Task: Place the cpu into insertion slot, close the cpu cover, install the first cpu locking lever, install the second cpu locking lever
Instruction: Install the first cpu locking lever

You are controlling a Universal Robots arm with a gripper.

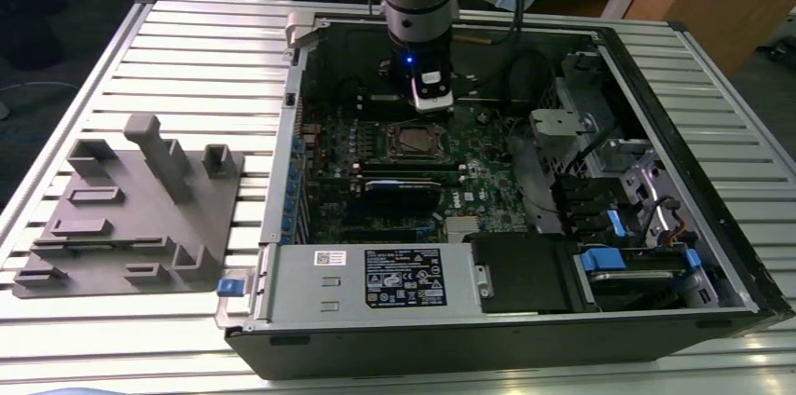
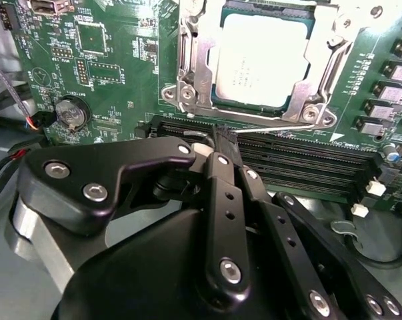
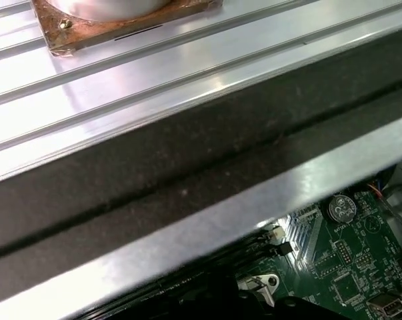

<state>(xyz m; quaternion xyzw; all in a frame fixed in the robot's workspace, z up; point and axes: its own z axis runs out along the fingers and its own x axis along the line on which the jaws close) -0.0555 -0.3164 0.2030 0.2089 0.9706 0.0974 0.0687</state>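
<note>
In the second wrist view the tool [image 2: 222,143] is pinched shut on a thin locking lever [image 2: 274,131] (wire running rightward); cpu [image 2: 257,60] sits under the cpu cover [image 2: 194,73], upper centre, just beyond.

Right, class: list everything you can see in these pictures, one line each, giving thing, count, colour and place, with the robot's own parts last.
computer case: one, black, open, on the slatted table
slatted table: one, silver-grey, under the case
fixture block: one, grey, on the table at the exterior view's left
circuit board: one, green, inside the case
cpu: one, silver-grey, seated in the insertion slot
cpu cover: one, silver frame, around the cpu
locking lever: one thin silver rod, along the cover's edge by the memory slots
memory slots: several, black, beside the socket
coin battery: one, silver, on the board
gripper: one, black, fingertips at the lever's end
</note>
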